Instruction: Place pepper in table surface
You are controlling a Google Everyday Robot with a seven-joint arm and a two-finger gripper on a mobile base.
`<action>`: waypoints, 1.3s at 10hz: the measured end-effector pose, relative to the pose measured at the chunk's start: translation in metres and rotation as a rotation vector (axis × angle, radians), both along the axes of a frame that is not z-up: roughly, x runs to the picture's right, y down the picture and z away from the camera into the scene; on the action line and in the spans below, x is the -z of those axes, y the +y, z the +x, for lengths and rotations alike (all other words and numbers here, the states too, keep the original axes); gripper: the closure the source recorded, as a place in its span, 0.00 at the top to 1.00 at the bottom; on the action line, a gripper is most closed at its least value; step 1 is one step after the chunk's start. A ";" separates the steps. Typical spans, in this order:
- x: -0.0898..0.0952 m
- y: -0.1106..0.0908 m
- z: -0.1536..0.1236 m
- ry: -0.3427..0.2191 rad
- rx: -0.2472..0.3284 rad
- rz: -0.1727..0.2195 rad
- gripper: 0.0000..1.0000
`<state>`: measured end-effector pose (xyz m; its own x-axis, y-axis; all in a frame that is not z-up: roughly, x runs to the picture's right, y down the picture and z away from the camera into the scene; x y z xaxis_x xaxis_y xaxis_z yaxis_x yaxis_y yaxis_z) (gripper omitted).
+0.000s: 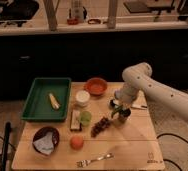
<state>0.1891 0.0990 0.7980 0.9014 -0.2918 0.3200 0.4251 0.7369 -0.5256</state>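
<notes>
Our tool [121,114] hangs low over the worktop [132,145], just beside the grapes [101,126]; we cannot tell if it pinches. The pepper [116,112] shows green at it. If released tilted, it may roll against the grapes.

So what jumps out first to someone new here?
The white arm extends in from the right, its gripper low over the table surface beside the grape bunch, the green pepper at its tip. Then the green tray at the table's left, holding one yellow item.
</notes>
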 end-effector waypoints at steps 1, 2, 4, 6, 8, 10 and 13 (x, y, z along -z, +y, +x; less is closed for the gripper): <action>0.005 -0.005 -0.002 -0.007 0.002 0.008 0.00; 0.012 -0.011 -0.006 -0.019 0.007 0.021 0.00; 0.026 -0.024 -0.017 -0.048 0.017 0.050 0.00; 0.035 -0.033 -0.027 -0.074 0.035 0.065 0.00; 0.048 -0.041 -0.031 -0.087 0.054 0.071 0.00; 0.057 -0.043 -0.034 -0.093 0.075 0.073 0.00; 0.073 -0.043 -0.035 -0.106 0.099 0.070 0.00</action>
